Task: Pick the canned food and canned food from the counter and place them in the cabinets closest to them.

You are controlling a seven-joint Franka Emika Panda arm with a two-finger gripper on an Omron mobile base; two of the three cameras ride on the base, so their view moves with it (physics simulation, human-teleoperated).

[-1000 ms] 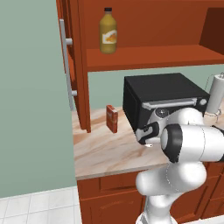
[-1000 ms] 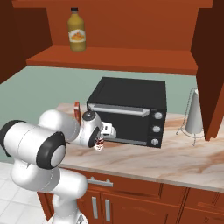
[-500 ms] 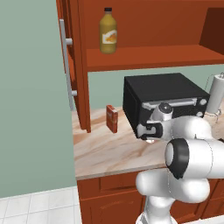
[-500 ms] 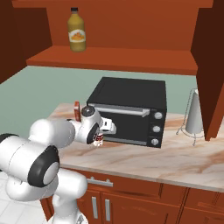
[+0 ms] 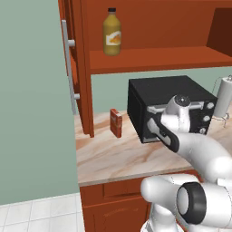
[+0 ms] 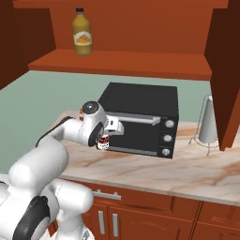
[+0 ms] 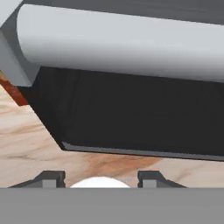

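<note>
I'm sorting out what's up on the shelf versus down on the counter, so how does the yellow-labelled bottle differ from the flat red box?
The bottle stands on the cabinet shelf; the red box sits lower, on the counter.
The bottle is rounded, yellowish, with a dark cap and narrow neck; the box is flat-sided and red-brown.
The bottle stands alone on its shelf; the box stands beside the black oven.
Both stand upright.

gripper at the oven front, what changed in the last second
The gripper kept hold of the dark red-labelled can before the black toaster oven; the white arm swung lower. Oven, yellow-labelled bottle and flat red box stayed put.
</note>
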